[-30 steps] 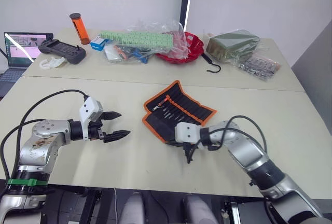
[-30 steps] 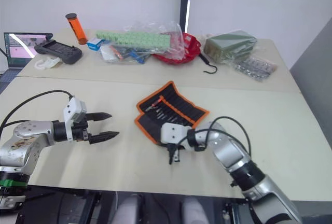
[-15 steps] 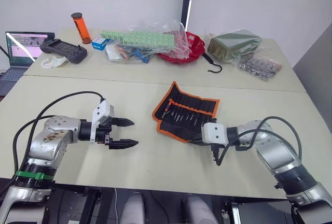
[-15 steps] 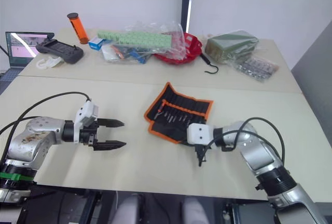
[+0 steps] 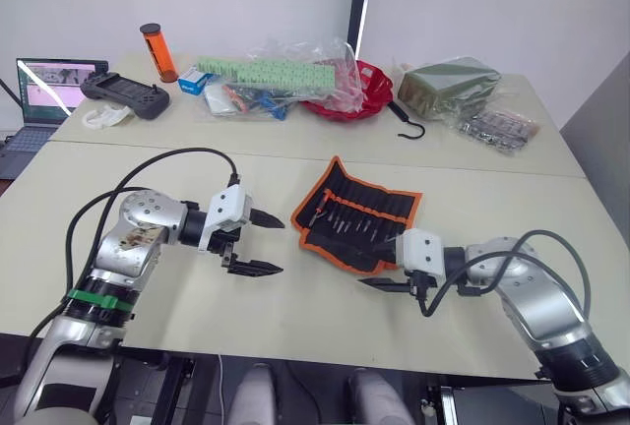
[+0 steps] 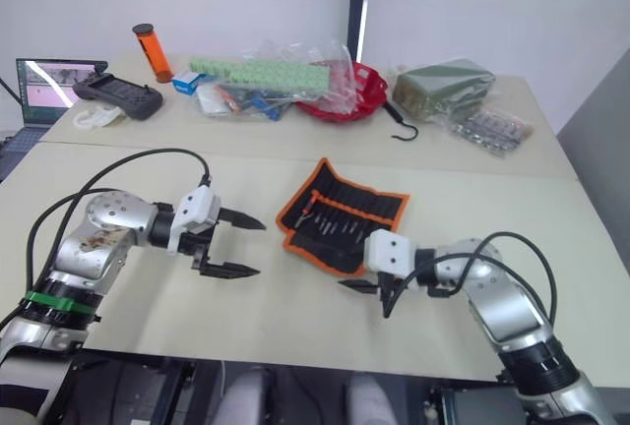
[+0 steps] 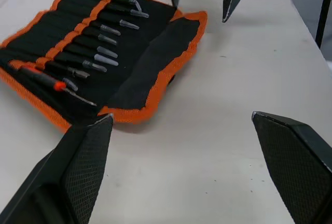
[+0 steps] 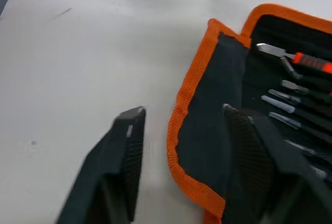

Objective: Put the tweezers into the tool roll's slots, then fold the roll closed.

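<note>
Bare table (image 5: 295,317) fills the lower centre of the head views, between the left gripper (image 5: 258,242) at centre left and the right gripper (image 5: 392,285) at lower right (both with fingers spread). The tool roll (image 5: 356,215) lies open at centre frame, just behind the direct lane between them. Clutter (image 5: 285,86) crowds the top of the frame; a laptop (image 5: 49,91) sits upper left.
</note>
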